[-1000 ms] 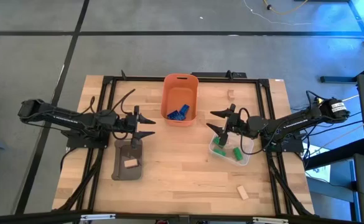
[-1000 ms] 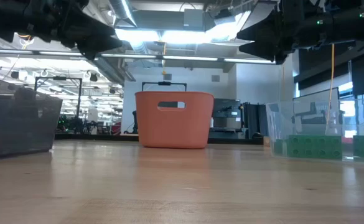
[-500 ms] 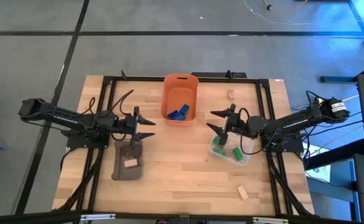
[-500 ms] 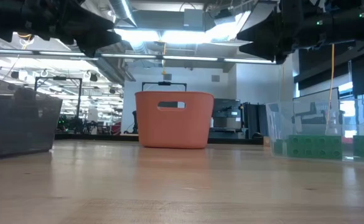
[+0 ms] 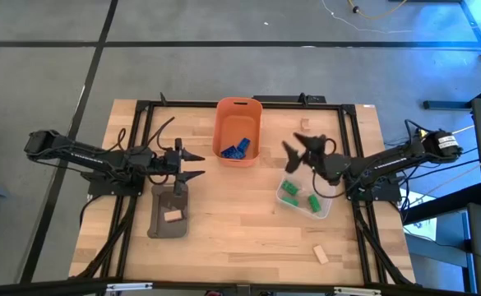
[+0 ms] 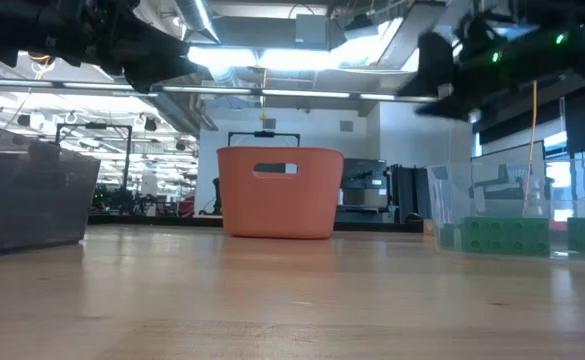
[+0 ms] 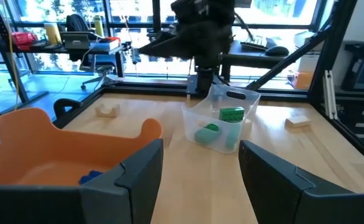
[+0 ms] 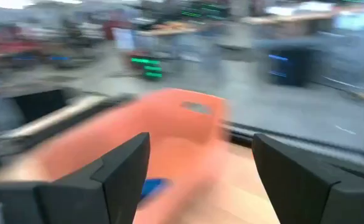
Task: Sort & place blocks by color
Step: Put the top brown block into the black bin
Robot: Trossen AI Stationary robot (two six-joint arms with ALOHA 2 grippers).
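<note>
My right gripper, jaws apart and empty, has swung off the clear bin toward the tan block; left gripper waits, jaws apart.

Two dark fingers of the left hand stand apart, nothing between them. An orange bin holds blue blocks. A clear tub holds green blocks. The right hand has swung off it. Tan blocks lie on the bench.
</note>
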